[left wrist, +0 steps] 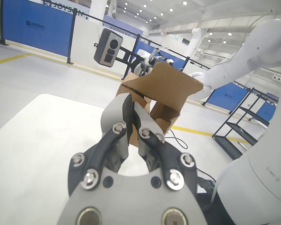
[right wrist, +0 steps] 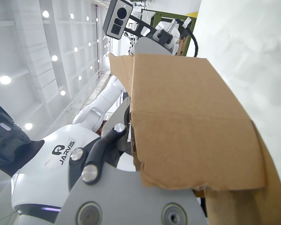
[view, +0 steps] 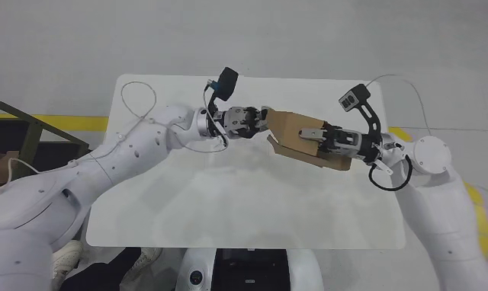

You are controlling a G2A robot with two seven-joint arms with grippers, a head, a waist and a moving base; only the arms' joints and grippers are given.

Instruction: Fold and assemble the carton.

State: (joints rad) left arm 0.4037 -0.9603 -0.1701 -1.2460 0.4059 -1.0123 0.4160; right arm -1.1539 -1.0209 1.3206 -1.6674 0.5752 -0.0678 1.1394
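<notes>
A brown cardboard carton hangs in the air over the middle of the white table, held between both arms. My left gripper is shut on a flap edge at the carton's left end; in the left wrist view its fingers pinch that edge, with the carton half open and one flap sticking out beyond. My right gripper clamps the carton's right part. In the right wrist view one finger lies against a wall of the carton, and the other finger is hidden behind the cardboard.
The white table has bare surface in front of and behind the carton. A dark frame stands off the table's left side. Shelving racks stand on the floor beyond the table.
</notes>
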